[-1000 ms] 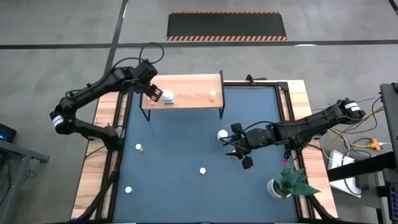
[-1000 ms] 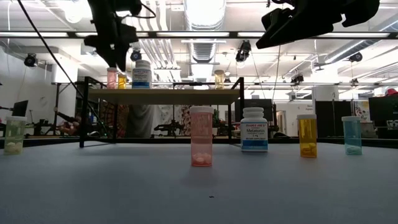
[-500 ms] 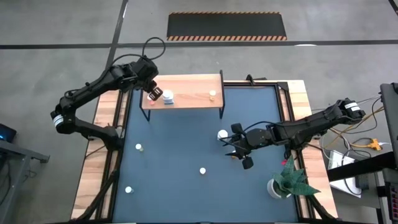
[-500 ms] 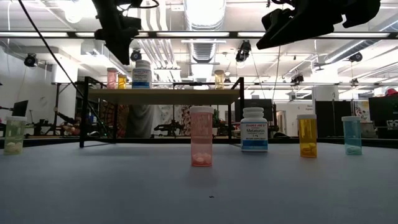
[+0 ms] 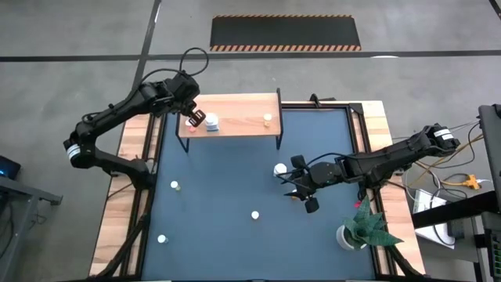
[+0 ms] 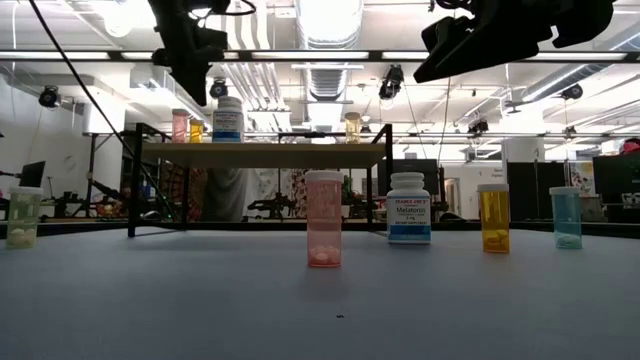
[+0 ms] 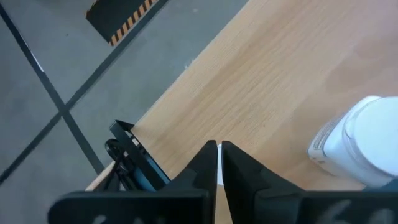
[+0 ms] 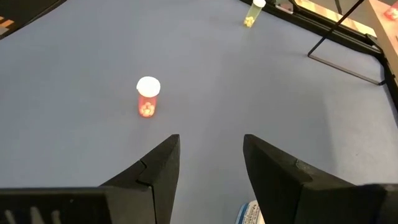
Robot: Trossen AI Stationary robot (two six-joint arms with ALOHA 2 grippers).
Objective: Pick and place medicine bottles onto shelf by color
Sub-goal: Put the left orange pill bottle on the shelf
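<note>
High view shows the left gripper (image 5: 190,119) over the shelf (image 5: 243,117), jaws pressed together and empty beside a white bottle (image 5: 211,123), while the right gripper (image 5: 293,183), jaws part open, stays still over the mat.

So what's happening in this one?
Two arms are sorting medicine bottles onto the shelf. The left tool sits shut and empty above the shelf's left end, beside the bottles standing there, including a white bottle. The right tool hangs open over the mat, near a white-capped bottle. Several bottles stand on the mat, among them a pink one and an orange one.
</note>
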